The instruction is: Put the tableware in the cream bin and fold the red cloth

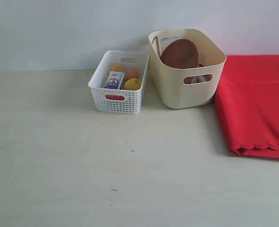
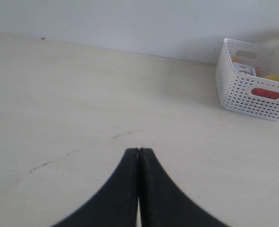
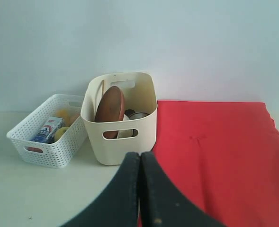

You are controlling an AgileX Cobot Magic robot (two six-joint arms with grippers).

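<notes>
Pale table (image 1: 58, 165). Red cloth (image 1: 257, 104) lies flat at 3 o'clock, scalloped edge toward 6. Cream bin (image 1: 177, 90) at 1 o'clock, just beside the cloth, brown plate (image 1: 179, 54) tilted inside. White basket (image 1: 115, 101) at the bin's 9 o'clock. Left gripper (image 2: 139, 151) and right gripper (image 3: 140, 155) both pressed together, empty.
</notes>
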